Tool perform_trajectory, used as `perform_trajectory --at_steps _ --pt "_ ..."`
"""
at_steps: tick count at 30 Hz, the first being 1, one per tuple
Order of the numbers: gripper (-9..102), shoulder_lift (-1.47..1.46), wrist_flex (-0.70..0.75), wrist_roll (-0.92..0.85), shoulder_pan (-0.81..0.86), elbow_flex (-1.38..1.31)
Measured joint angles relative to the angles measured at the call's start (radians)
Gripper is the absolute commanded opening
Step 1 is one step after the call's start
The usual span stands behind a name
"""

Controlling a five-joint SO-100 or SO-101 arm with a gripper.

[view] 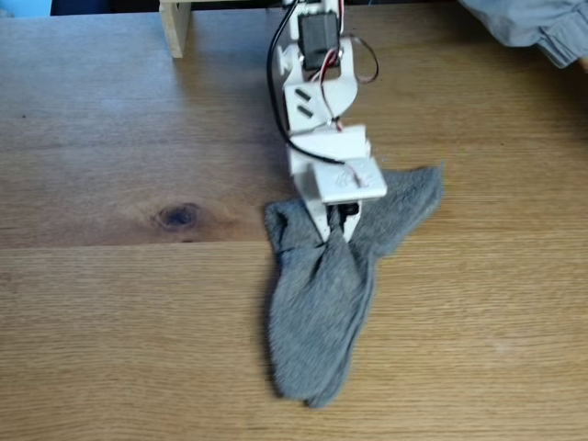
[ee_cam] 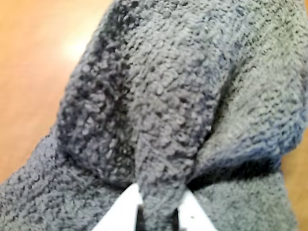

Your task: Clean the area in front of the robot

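Observation:
The white robot arm point(view: 317, 101) reaches down from the top of the fixed view onto the oak tabletop point(view: 110, 312). Its gripper point(view: 333, 230) is shut on a pinched fold of a grey terry sock point(view: 317, 312), which lies crumpled on the wood and stretches toward the front edge. Close up in the wrist view, the sock point(ee_cam: 159, 106) bunches into a ridge that runs down between the white fingertips point(ee_cam: 120, 211), and the gripper point(ee_cam: 158, 219) clamps that ridge. A dark oval knot point(view: 177, 216) marks the wood left of the sock.
A pale wooden post point(view: 175, 26) stands at the back left. A grey-blue sleeve point(view: 528, 26) enters at the top right corner. Bare wood lies left, right and in front of the sock.

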Motion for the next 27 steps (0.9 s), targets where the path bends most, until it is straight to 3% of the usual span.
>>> perform_trajectory --at_steps 7,15,27 --pt "0 -0.077 0.471 -0.008 0.043 -0.39" --pt "0 0.129 1.15 0.1 0.207 -0.446" --pt "0 0.614 1.641 0.032 0.353 -0.446"
